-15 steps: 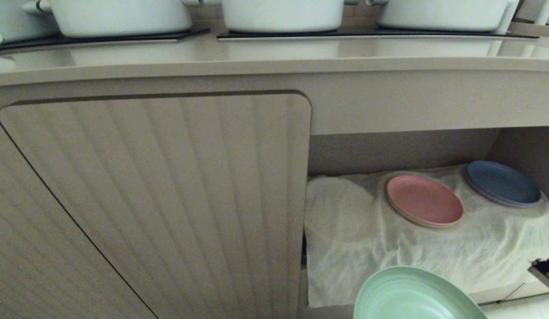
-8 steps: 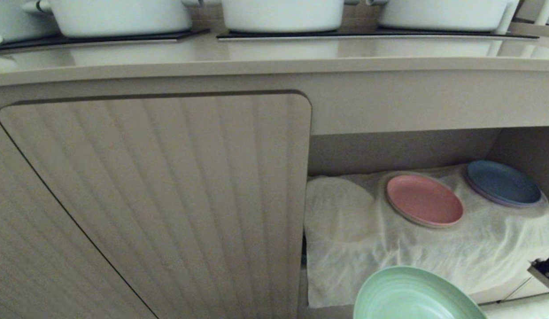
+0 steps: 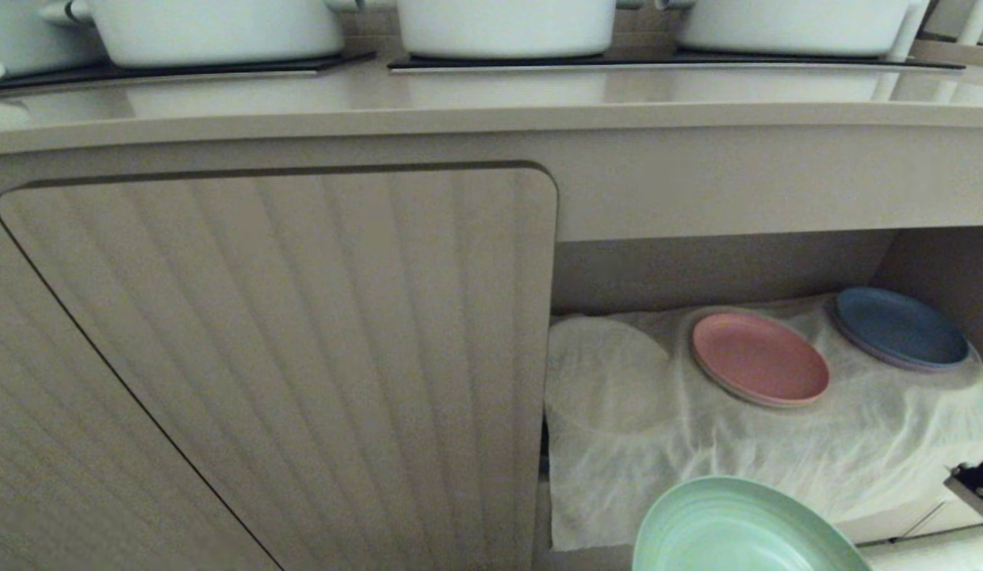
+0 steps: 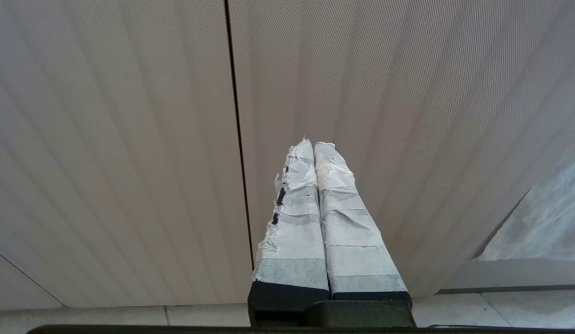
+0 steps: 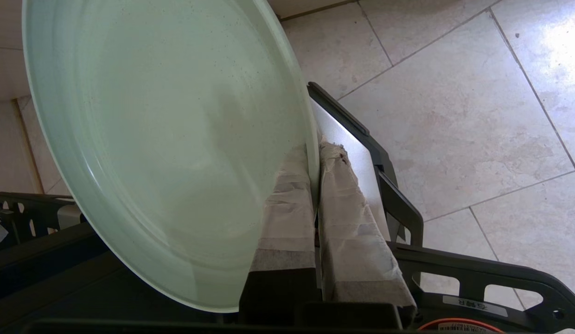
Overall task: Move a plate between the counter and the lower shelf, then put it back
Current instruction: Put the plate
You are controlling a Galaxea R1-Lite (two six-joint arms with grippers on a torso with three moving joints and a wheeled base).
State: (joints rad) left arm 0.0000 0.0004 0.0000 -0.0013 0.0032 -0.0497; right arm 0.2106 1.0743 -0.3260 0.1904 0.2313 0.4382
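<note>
Below the shelf [image 3: 919,444] opening, at six o'clock, we are pinching the plate [image 3: 737,527] rim in our right gripper [image 5: 315,157]; left gripper [image 4: 314,146] is sitting closed, empty.

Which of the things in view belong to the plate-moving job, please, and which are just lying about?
Part of the job:
- mint-green plate, rim pinched in the right pincer
- counter
- lower shelf with its white cloth

Just lying about:
- pink plate
- blue plate
- white pots
- closed cabinet door
</note>
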